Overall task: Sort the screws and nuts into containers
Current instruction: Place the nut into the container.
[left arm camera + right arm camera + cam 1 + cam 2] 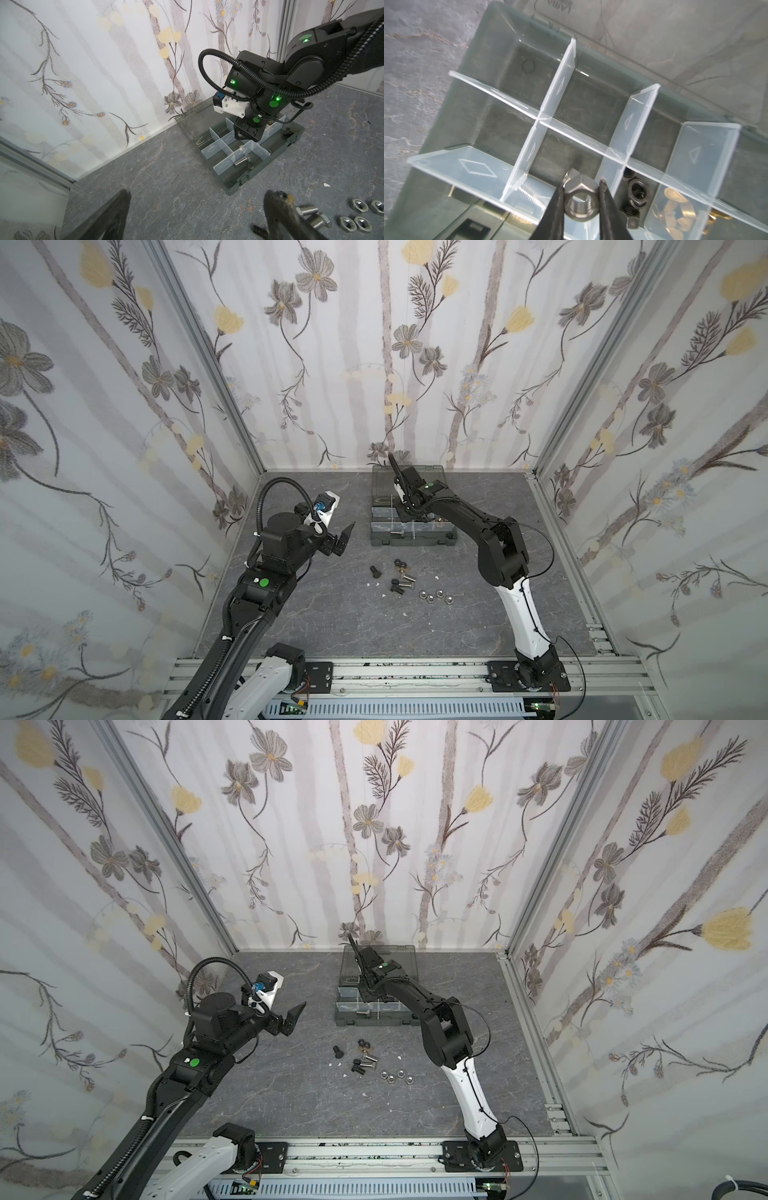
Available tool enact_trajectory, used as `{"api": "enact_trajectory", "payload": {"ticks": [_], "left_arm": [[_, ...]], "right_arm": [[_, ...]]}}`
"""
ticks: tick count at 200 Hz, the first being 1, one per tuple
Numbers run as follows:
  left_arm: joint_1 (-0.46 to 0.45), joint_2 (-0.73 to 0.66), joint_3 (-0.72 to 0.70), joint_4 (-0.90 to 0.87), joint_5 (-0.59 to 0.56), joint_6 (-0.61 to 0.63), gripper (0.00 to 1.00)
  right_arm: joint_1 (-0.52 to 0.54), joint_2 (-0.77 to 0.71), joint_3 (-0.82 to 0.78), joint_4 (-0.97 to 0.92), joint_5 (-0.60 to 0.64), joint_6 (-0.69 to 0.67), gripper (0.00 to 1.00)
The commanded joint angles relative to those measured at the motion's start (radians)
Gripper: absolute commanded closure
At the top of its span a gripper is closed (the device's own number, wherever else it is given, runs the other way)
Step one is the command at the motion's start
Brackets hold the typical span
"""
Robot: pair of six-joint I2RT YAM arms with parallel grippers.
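Note:
The dark grey organizer case (451,536) (411,1020) stands at the back, its containers split by translucent dividers (560,83). Above a compartment holding a silver nut my right gripper (581,182) (241,136) is shut on a silver hex nut (580,197). Neighbouring compartments hold black nuts (636,188), brass wing nuts (675,207) and a silver screw (242,161) (398,533). Loose on the table lie black screws (375,571), black nuts (400,563), two silver screws (408,580) and silver nuts (436,595) (358,204). My left gripper (345,537) (197,192) hovers open left of the case, holding nothing.
The case's smoky lid (411,472) lies open toward the back wall. Tiny white flecks (372,584) dot the grey table (332,626). Flowered walls close in three sides, and an aluminium rail (415,672) runs along the front.

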Motion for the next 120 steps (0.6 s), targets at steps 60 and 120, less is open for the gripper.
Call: {"api": "enact_trajectory", "payload": {"ticks": [60,120], "left_arm": [[-0.001,0.006,0.011,0.022,0.005,0.012,0.0],[0.001,-0.002,0.012,0.02,0.002,0.014,0.0]], "right_arm": [[-0.001,-0.001,0.008,-0.001,-0.004,-0.011,0.6],[0.001,-0.187,-0.126,-0.03,0.028,-0.025,0.6]]}}
